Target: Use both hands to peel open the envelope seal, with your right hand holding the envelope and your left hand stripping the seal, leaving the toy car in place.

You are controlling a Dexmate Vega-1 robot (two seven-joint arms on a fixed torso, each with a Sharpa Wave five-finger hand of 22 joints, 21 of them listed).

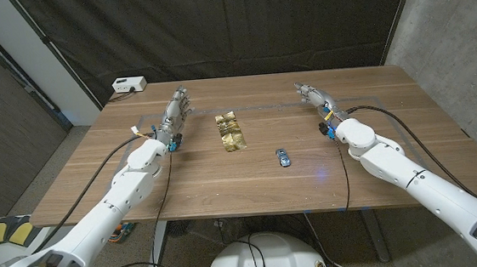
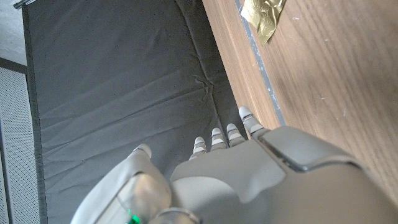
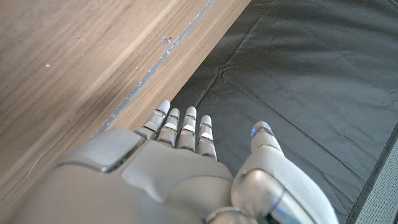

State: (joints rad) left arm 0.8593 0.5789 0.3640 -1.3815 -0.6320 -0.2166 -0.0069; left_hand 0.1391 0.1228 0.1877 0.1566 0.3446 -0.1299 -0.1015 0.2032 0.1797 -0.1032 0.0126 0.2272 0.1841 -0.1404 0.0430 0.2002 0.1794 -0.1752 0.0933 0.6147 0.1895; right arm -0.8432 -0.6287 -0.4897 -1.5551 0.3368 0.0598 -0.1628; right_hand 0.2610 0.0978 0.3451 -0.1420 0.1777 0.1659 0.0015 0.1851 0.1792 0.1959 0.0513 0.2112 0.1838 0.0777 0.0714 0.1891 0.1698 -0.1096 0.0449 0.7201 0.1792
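**Both my hands wait apart from one gold envelope**

One envelope (image 1: 230,132) lies on the wooden table (image 1: 251,188), and I take it as my landmark. It is a crinkled, shiny gold foil piece, roughly oblong, its surface creased and catching light; in my left wrist view a corner of it (image 2: 263,17) shows the same wrinkled metallic skin. No hand touches it.

One toy car (image 1: 284,156) sits near the envelope, toward my right side and a little closer to my body. It is small, blue and glossy, with a rounded shape; finer detail is too small to tell.

My left hand (image 1: 174,115) stands to the left of the envelope, near it but apart. It holds nothing and its fingers (image 2: 216,138) are stretched out side by side, with the thumb set off from them. Its shell is smooth grey and silver.

My right hand (image 1: 316,98) is well apart from the envelope on the other side, beyond the car. It too holds nothing, fingers (image 3: 180,127) extended together, thumb standing separate.

The table is a brown plank with straight grain and a pale line of tape along its far part. Behind it hangs a black, wrinkled cloth curtain (image 1: 213,29). One small white box (image 1: 128,85) sits on the table at its far left corner.
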